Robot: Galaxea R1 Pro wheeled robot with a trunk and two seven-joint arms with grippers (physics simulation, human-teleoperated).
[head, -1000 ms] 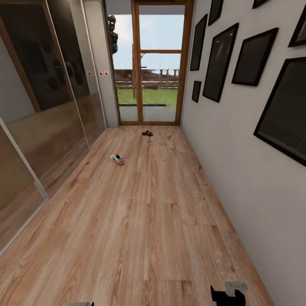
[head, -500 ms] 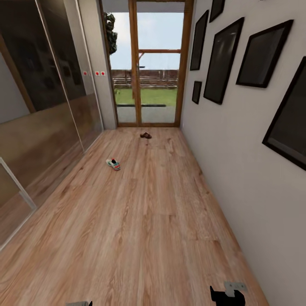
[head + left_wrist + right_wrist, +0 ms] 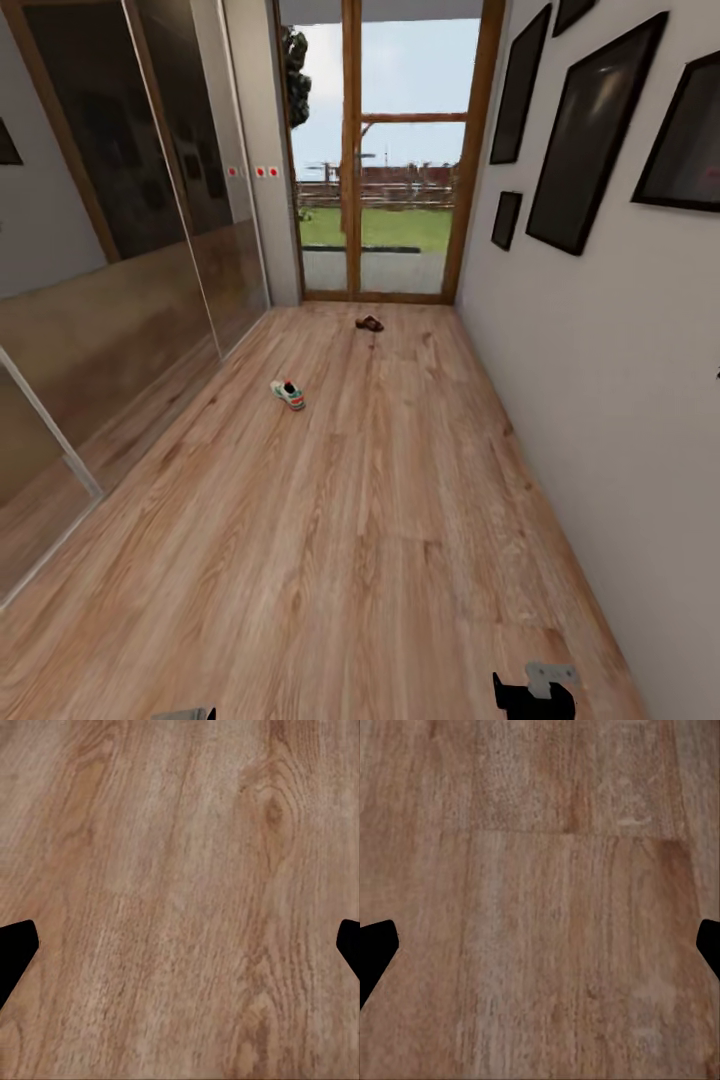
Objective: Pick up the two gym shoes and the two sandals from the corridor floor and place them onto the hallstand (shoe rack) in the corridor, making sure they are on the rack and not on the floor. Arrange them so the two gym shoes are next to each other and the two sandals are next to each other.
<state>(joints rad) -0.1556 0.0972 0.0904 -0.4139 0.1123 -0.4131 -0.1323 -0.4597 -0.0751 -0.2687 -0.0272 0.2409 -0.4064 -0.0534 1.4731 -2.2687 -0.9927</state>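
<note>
A: Camera shift since the earlier frame: the whole head view has slid right, shoes lying as they were. One gym shoe (image 3: 288, 394) lies mid-corridor on the floor (image 3: 380, 520); one sandal (image 3: 369, 323) lies near the glass door (image 3: 390, 160).

B: Left wrist view?

A: Left gripper (image 3: 180, 945) spread wide, empty, planks beneath.

B: Right wrist view?

A: Right gripper (image 3: 540, 945) likewise wide, empty.

B: Risk?

A: Probably driving too close to the right wall (image 3: 620, 400), clipping an arm; or overrunning the shoe.
</note>
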